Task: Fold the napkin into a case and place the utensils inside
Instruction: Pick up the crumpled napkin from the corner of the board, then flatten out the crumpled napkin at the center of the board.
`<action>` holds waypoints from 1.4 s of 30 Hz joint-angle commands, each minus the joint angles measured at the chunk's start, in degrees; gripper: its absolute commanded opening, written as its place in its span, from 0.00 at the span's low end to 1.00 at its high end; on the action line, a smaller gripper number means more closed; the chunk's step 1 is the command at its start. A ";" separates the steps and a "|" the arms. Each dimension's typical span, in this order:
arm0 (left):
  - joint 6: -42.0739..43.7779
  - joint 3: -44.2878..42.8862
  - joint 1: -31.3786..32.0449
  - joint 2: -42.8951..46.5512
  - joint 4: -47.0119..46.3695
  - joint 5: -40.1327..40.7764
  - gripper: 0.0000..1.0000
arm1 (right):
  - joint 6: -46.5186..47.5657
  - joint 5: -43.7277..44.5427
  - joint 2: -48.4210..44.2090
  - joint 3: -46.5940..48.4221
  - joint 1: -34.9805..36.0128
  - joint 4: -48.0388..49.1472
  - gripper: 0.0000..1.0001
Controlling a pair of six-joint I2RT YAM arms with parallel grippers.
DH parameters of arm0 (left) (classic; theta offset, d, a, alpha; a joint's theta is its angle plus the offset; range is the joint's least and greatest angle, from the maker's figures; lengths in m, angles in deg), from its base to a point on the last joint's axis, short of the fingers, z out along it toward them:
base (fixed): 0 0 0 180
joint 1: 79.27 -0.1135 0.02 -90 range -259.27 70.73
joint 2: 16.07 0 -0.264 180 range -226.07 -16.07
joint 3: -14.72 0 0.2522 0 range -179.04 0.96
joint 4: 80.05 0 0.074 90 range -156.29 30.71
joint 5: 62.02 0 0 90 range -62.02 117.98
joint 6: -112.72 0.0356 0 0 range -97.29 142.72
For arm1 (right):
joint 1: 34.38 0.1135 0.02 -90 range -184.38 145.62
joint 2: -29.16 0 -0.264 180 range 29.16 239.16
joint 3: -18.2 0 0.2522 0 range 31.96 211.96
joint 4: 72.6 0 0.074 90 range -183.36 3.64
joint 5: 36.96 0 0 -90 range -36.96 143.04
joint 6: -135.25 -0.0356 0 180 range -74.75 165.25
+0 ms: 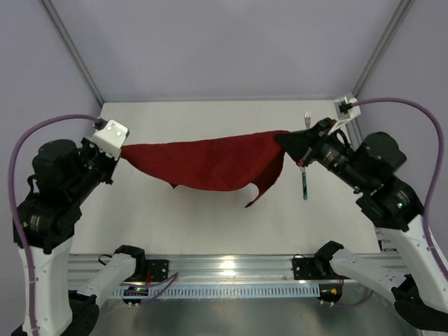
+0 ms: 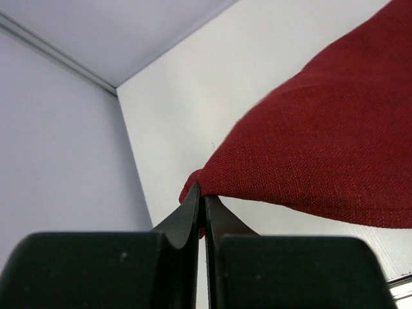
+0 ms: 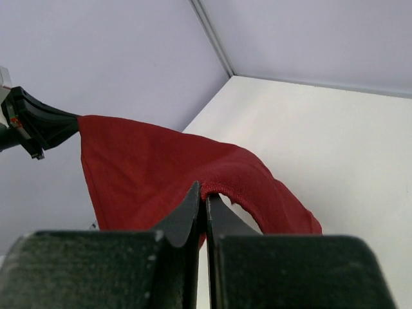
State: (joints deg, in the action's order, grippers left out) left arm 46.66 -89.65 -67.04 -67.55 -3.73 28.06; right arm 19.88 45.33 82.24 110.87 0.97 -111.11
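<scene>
Closest, my left gripper [image 2: 201, 193] at 9 o'clock and right gripper [image 3: 201, 193] at 3 each pinch a napkin [image 1: 210, 164] corner. It hangs stretched 9-to-3 over the worktop [image 1: 210, 231]. Beneath my right gripper lie the utensils [image 1: 305, 183], nearer that arm.

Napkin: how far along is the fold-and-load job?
Done: both corners grasped, left claw and right claw shut on the napkin, which hangs stretched between them above the table. In hand: spreading it, apparently before the first fold. Left: every fold, then loading; the fork lies on the table.
</scene>
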 commanded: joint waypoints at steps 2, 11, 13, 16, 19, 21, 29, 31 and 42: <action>-1.97 -8.96 -0.27 1.47 10.47 4.14 0.00 | -0.73 -1.79 -6.31 -0.34 0.24 -8.99 0.04; -1.53 -3.54 -0.19 -3.09 -0.23 7.65 0.00 | 2.07 4.80 -3.26 -1.75 -0.80 -5.84 0.04; -1.18 -2.12 -0.28 -6.24 -5.49 8.88 0.00 | 3.04 3.76 2.43 -0.26 -2.74 -3.65 0.04; -1.18 -2.03 -0.89 -12.90 -9.99 10.29 0.00 | 1.73 -2.12 12.35 3.68 -8.97 0.04 0.04; -1.97 -7.11 -2.73 -19.42 -14.04 10.12 0.00 | -0.29 -6.61 23.94 11.85 -13.81 2.33 0.04; -3.11 -14.63 -5.80 -26.19 -15.10 9.68 0.00 | -1.18 -7.50 29.68 20.87 -15.65 1.73 0.04; -6.11 -35.86 -10.12 -37.90 -15.01 6.52 0.00 | -2.50 -4.16 44.21 42.02 -18.13 1.81 0.04; -5.75 -35.78 -10.12 -36.85 -15.37 4.33 0.00 | -2.15 -3.98 43.52 42.20 -18.74 2.16 0.04; 7.50 9.80 -10.03 -18.14 -22.31 -12.63 0.00 | -0.91 -6.53 27.70 -0.27 -18.92 11.21 0.04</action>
State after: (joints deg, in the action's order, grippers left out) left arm 47.56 -90.94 -77.08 -86.70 -24.84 22.97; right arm 18.37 40.31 110.83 121.15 -17.74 -103.59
